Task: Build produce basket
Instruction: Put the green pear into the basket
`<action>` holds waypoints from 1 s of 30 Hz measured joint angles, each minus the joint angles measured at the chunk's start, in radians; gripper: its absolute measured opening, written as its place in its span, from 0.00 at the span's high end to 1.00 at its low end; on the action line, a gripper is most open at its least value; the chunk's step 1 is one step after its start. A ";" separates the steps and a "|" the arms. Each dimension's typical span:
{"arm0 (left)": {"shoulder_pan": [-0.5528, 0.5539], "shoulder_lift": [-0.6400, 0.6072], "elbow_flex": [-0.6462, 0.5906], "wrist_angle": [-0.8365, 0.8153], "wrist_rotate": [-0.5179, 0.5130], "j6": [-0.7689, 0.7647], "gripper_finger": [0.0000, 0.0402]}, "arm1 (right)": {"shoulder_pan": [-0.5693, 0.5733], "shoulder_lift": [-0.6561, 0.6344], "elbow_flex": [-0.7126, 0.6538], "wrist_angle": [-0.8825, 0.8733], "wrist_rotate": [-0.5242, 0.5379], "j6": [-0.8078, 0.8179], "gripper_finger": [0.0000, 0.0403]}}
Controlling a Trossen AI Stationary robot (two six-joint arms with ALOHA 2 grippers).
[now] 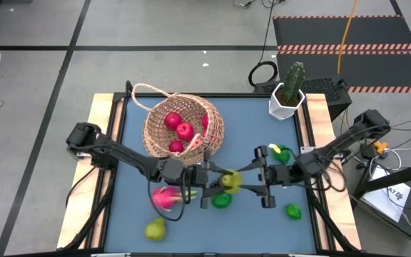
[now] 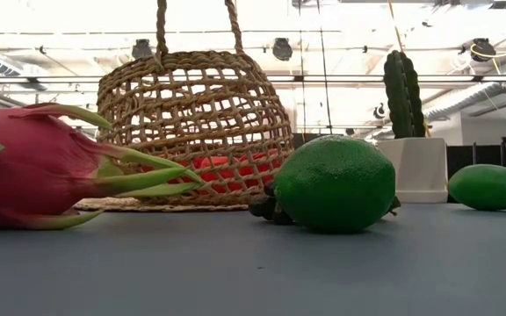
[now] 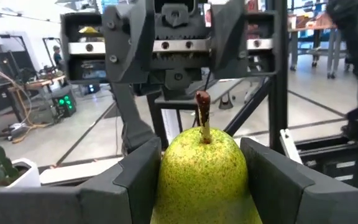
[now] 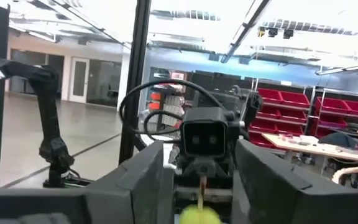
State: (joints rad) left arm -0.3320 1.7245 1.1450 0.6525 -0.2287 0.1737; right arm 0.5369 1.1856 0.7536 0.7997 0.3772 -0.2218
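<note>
At table centre, the left gripper (image 1: 209,187) clamps a speckled yellow-green pear (image 1: 229,180), stem up, between its dark fingers (image 3: 138,177). Facing it from 3 o'clock, the right gripper (image 1: 252,178) stands with its jaws parted around the pear's tip, not pressing it. Just at 6 o'clock of the pear lies a glossy, pebbled lime (image 1: 222,200); a pink dragon fruit (image 1: 165,197) with green scales rests at 8 o'clock, a second pear (image 1: 155,229) beyond it, another lime (image 1: 292,211) at 4 o'clock. The woven wicker basket (image 1: 155,139), at 11 o'clock, stands upright holding round red fruits (image 1: 184,130). A ribbed cactus (image 1: 292,81) in a white pot (image 1: 285,105) stands at 1 o'clock.
</note>
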 joint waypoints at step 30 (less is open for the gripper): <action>-0.055 -0.578 0.002 -0.603 -0.070 -0.105 0.47 | 0.123 -0.121 -0.034 -0.353 0.179 0.228 0.51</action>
State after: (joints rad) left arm -0.3866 1.1465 1.1465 0.0496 -0.2986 0.0689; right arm 0.6601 1.0649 0.7193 0.4464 0.5565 0.0059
